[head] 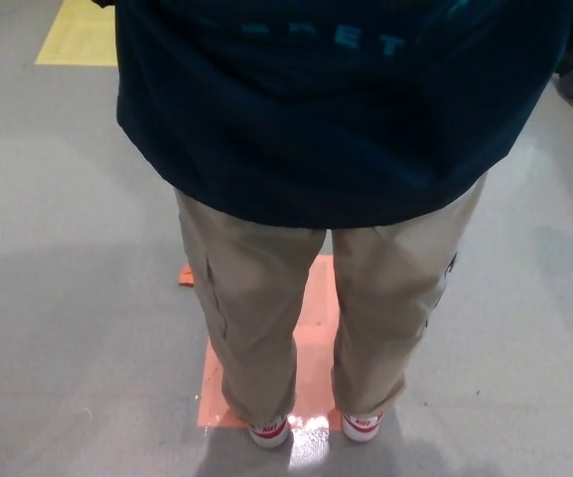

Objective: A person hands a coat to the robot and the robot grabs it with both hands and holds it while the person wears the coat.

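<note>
- Head view, garment: a person stands close before the robot, back turned, wearing a dark navy coat (336,119) whose hem hangs over the hips; faint teal lettering (326,38) crosses the upper back. The coat appears to be on the body already, or nearly so.
- Head view, lower body: khaki trousers (256,318) and white-and-red shoes (269,431) stand on an orange floor marker (316,298), itself on grey floor (58,298); a yellow floor patch (77,35) lies at upper left.
- Head view, robot: neither the left nor the right hand appears, so whether either holds the coat cannot be told.
- Risk, judged: if the hands grip the collar out of frame, a late release could drag the fabric as the person steps away.
- Risk, judged: an early release could let an unseated shoulder slip down.
- Risk, judged: the person stands very near; any forward arm motion could strike the back.
</note>
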You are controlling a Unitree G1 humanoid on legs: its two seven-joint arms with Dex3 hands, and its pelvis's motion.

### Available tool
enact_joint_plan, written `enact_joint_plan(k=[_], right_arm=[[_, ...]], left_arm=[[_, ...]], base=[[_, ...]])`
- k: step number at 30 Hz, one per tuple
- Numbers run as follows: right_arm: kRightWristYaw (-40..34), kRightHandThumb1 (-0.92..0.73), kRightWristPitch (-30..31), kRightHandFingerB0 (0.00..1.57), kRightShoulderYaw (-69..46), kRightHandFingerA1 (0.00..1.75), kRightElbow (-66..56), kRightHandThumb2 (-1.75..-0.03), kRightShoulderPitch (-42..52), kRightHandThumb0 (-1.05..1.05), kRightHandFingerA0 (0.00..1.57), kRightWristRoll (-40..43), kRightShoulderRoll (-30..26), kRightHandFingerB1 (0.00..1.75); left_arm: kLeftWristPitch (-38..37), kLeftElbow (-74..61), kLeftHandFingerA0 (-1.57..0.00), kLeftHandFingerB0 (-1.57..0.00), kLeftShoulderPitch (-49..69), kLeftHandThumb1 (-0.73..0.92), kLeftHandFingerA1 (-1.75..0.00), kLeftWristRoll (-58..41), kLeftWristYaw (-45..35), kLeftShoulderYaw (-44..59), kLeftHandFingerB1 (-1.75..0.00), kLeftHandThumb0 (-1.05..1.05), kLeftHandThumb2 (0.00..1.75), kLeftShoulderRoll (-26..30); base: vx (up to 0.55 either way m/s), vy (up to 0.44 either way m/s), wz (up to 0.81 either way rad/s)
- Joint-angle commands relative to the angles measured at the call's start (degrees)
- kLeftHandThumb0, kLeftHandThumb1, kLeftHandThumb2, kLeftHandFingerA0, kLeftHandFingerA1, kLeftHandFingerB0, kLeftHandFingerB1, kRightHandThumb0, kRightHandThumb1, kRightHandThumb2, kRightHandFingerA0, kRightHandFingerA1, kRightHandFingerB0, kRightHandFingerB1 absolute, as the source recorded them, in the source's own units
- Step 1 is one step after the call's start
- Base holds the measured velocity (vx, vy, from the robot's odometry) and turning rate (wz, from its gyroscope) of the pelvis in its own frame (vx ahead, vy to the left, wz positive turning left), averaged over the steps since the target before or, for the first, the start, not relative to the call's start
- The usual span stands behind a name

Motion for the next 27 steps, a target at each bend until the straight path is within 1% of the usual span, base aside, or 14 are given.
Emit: enact_joint_plan(k=[1,3,6,9,11,13,16,18,19,20,21,22,24,27], right_arm=[[5.99,-0.73,-1.96,0.0,-14.64,0.0,-46.89,-1.03,31.27,-0.98,0.0,12.87,-0.19,0.0],[6.67,-0.73,-0.52,0.0,-16.21,0.01,-52.48,-1.04,36.43,-0.98,0.0,12.44,1.06,0.0],[7.37,-0.71,0.24,0.0,-17.82,0.03,-59.74,-1.03,45.01,-0.97,0.0,13.47,3.6,0.0],[6.94,-0.71,0.46,0.0,-18.41,0.03,-62.95,-1.03,49.91,-0.98,0.0,12.96,5.13,0.0],[5.69,-0.74,1.15,0.0,-19.12,0.03,-67.53,-1.06,56.37,-0.98,0.0,8.66,7.7,0.0],[4.77,-0.69,-0.33,0.0,-19.94,0.03,-69.59,-1.0,60.62,-0.95,0.0,7.15,8.83,0.0],[2.01,-0.71,-1.82,0.0,-19.11,0.02,-72.07,-1.02,66.79,-0.97,0.0,5.08,12.2,0.0],[2.41,-0.72,-2.61,0.0,-18.07,0.03,-72.88,-1.03,70.42,-0.97,0.0,7.4,13.01,0.0],[2.01,-0.74,-3.29,0.0,-18.05,0.03,-73.16,-1.04,72.23,-0.97,0.0,6.43,13.37,0.0],[1.15,-0.71,-4.97,0.0,-17.62,0.08,-72.98,-1.02,74.42,-1.02,0.0,6.05,13.84,0.0],[-0.21,-0.69,-6.77,0.0,-16.0,0.01,-72.27,-0.97,77.93,-0.88,0.0,5.94,15.07,0.0],[-0.75,-0.74,-7.37,0.0,-14.61,0.04,-72.18,-1.04,80.36,-0.98,0.0,6.22,16.05,0.0],[-1.18,-0.77,-6.74,0.0,-13.1,0.03,-73.15,-1.06,83.47,-0.99,0.0,5.4,17.66,0.0],[-4.51,-0.79,-8.19,0.0,-11.44,0.06,-72.88,-1.07,88.69,-0.97,0.0,0.09,20.24,0.0]], left_arm=[[7.36,-49.08,0.0,0.0,36.94,0.75,0.0,-2.54,-1.94,17.77,0.0,-1.01,1.08,-1.49],[8.5,-56.17,0.0,0.0,43.06,0.73,-0.04,-1.48,-3.68,20.36,-0.03,-0.98,1.08,-3.69],[7.7,-64.42,0.0,0.0,52.42,0.72,-0.01,-1.9,-4.85,23.14,0.0,-1.0,1.05,-7.45],[6.94,-67.98,0.0,0.0,57.49,0.71,-0.03,-1.21,-4.15,23.86,-0.02,-0.97,1.05,-9.42],[5.19,-71.61,0.0,0.0,64.04,0.72,-0.02,0.08,-1.49,24.21,0.0,-1.0,1.05,-11.95],[4.56,-74.83,0.0,0.0,68.48,0.7,-0.01,-0.17,-1.9,24.23,0.0,-1.0,1.05,-13.77],[2.01,-78.53,0.0,0.0,75.64,0.67,-0.02,-1.23,-1.84,23.39,0.0,-0.99,1.02,-15.88],[0.39,-78.88,0.0,0.0,79.01,0.67,-0.02,-0.71,-0.01,22.02,0.0,-0.99,1.02,-17.02],[0.32,-79.43,0.0,0.0,80.78,0.68,-0.02,-0.16,0.54,21.48,0.0,-0.98,1.02,-17.83],[0.2,-80.21,0.0,0.0,83.1,0.7,-0.01,0.52,1.19,21.23,0.0,-0.98,1.03,-18.74],[-1.13,-80.69,0.0,0.0,87.5,0.73,-0.03,0.66,1.75,21.0,0.0,-0.97,1.03,-19.18],[-2.22,-80.8,0.0,0.0,90.31,0.74,-0.03,0.9,2.43,20.89,0.0,-0.96,1.03,-19.4],[-3.74,-80.54,0.0,0.0,93.3,0.74,-0.02,1.42,3.89,20.79,0.0,-0.96,1.03,-19.55],[-5.69,-80.05,0.0,0.0,98.95,0.71,-0.04,1.05,5.78,20.05,-0.02,-0.94,1.03,-20.84]], base=[[0.0,0.0,0.0],[0.0,0.0,0.0],[0.0,0.0,0.0],[0.0,0.0,0.0],[0.0,0.0,0.0],[0.0,0.0,0.0],[0.0,0.0,0.0],[0.0,0.0,0.0],[0.0,0.0,0.0],[0.0,0.0,0.0],[0.0,0.0,0.0],[0.0,0.0,0.0],[0.0,0.0,0.0],[0.0,0.0,0.0]])
